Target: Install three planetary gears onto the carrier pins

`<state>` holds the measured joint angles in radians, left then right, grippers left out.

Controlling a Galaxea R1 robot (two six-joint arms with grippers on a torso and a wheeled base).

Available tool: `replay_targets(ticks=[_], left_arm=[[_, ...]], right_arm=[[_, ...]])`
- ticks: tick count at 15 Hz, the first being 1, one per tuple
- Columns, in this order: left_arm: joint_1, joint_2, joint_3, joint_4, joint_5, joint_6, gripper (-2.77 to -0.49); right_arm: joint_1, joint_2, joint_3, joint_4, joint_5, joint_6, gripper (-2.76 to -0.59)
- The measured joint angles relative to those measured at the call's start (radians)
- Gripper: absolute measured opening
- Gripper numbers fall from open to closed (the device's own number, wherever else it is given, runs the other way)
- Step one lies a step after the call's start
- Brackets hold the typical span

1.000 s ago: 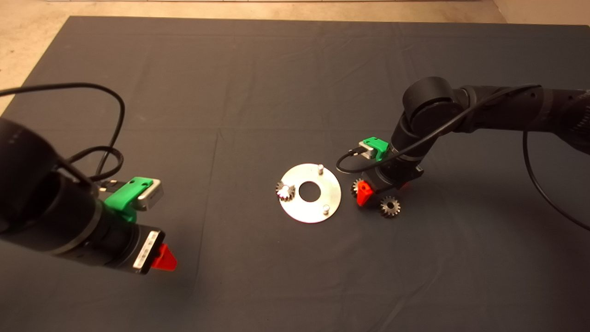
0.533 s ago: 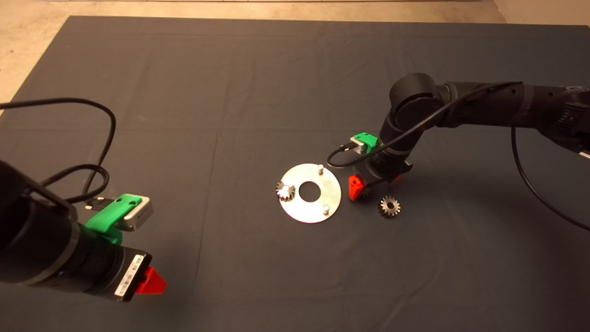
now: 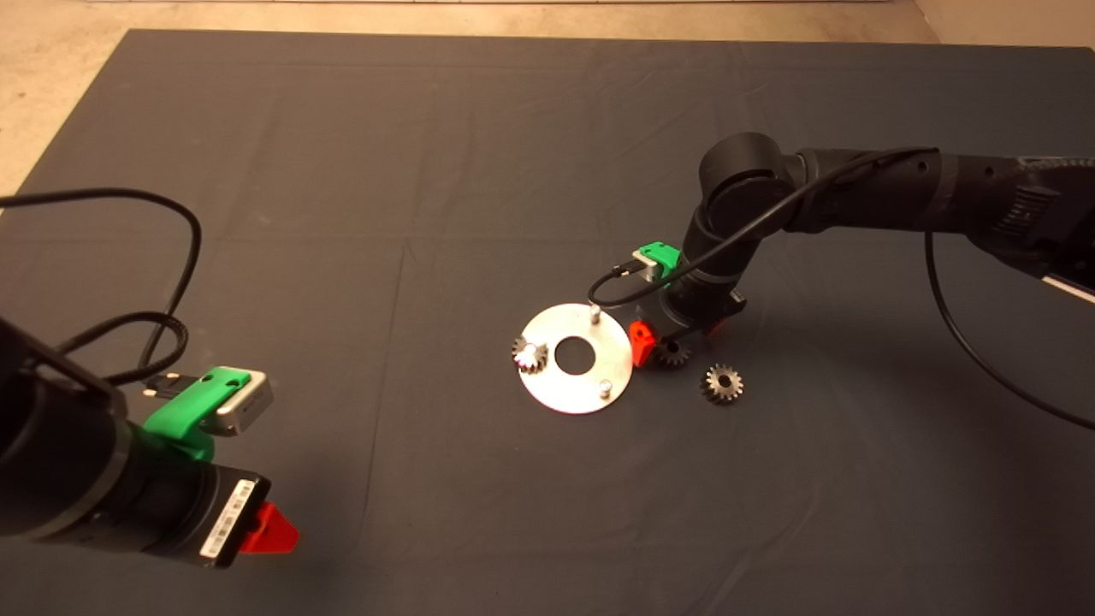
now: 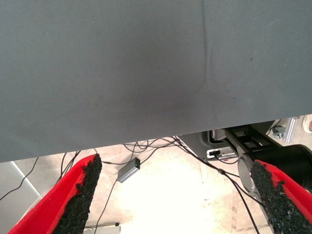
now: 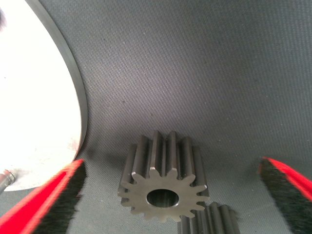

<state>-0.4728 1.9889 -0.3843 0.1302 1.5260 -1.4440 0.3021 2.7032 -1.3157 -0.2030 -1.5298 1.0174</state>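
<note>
Dark wrinkled mat (image 3: pixel 428 171), beige floor (image 3: pixel 51 68)

Right gripper (image 5: pixel 168 195) open over a gear beside the disc

A dark steel planetary gear (image 5: pixel 165 181) lies flat on the dark woven surface (image 5: pixel 195 73), its centre hole facing the camera and its teeth showing clearly all round. It sits between the two red fingers (image 5: pixel 53 200), which stand wide apart and touch nothing. A second gear (image 5: pixel 210 222) shows only in part, standing apart from the first one. The bright round disc (image 5: pixel 34 97) fills one side of the view, its dark rim curving close by the first gear but apart from it. A small silver pin end (image 5: pixel 5 178) shows at the disc's edge of the frame.
</note>
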Motion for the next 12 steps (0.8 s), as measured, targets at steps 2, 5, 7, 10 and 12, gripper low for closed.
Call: replay_targets(ticks=[2, 5, 7, 10, 12], left_arm=[[0.0, -0.009, 0.001, 0.0, 0.0, 0.0, -1.09], [-0.003, -0.012, 0.001, -0.002, 0.0, 0.0, -1.09], [-0.003, -0.012, 0.001, -0.002, 0.0, 0.0, -1.09], [-0.003, -0.025, 0.001, -0.003, 0.0, 0.001, -1.09], [-0.003, -0.039, 0.001, -0.003, 0.0, 0.003, -1.09]], right_arm=[[0.0, 0.007, -0.002, 0.0, 0.0, 0.0, -0.82], [0.0, 0.009, -0.005, 0.0, 0.0, 0.0, -0.95], [0.0, 0.009, -0.007, 0.0, 0.0, 0.0, -1.04], [0.0, 0.009, -0.008, 0.0, 0.0, 0.0, -1.13], [0.0, 0.009, -0.008, 0.0, 0.0, 0.0, -1.27]])
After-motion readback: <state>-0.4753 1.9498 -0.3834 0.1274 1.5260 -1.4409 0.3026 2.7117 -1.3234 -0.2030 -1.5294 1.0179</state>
